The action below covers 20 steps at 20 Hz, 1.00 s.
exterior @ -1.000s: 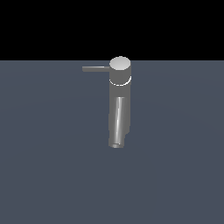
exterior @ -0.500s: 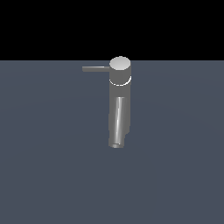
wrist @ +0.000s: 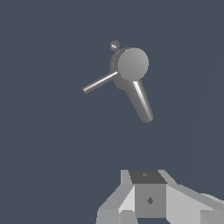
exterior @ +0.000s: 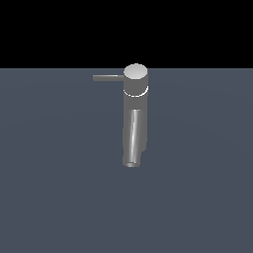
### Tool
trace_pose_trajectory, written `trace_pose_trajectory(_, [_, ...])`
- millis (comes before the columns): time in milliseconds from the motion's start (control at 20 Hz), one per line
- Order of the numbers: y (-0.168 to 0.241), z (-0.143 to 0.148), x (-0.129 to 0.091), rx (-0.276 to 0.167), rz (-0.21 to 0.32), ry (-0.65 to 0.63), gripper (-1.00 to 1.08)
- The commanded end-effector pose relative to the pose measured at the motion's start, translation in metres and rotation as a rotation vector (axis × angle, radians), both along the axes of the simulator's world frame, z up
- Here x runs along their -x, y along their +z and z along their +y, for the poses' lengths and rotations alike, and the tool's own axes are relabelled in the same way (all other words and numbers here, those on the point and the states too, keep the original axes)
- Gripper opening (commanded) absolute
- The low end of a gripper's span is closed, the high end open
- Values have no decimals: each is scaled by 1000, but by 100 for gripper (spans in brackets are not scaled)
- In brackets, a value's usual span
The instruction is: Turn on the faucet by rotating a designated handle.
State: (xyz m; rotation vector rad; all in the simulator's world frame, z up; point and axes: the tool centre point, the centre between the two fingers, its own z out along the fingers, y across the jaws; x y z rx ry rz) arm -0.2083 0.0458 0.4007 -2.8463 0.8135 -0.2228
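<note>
Faucet (exterior: 134, 116) hardware is seen standing upright on the dark grey worktop (exterior: 49, 188), just above the centre of the exterior view. Its cylindrical body is topped by a round, lighter cap (exterior: 135, 72), and a thick tubular spout (exterior: 133, 141) is directed down the frame towards the camera. The handle (exterior: 108, 77), a thin flat lever, is extended from the cap horizontally towards the exterior view's left.

In the wrist view, the faucet (wrist: 129, 70) is seen from above in the upper middle of the frame, with the handle (wrist: 99, 82) and the spout (wrist: 141, 101) splayed apart from the cap. The tool (wrist: 146, 201) is seen only partly at the lower edge of that frame, well apart from the faucet and touching nothing; whether its fingers are spread or pressed together cannot be told.
</note>
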Motion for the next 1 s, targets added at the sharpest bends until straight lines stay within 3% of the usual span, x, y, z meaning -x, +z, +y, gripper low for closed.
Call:
trace_pose_trajectory(0, [-9,5,-8,-18,-20,-69,-100])
trace_pose_trajectory(950, [-64,28,-81,-138,-162,-540,-100])
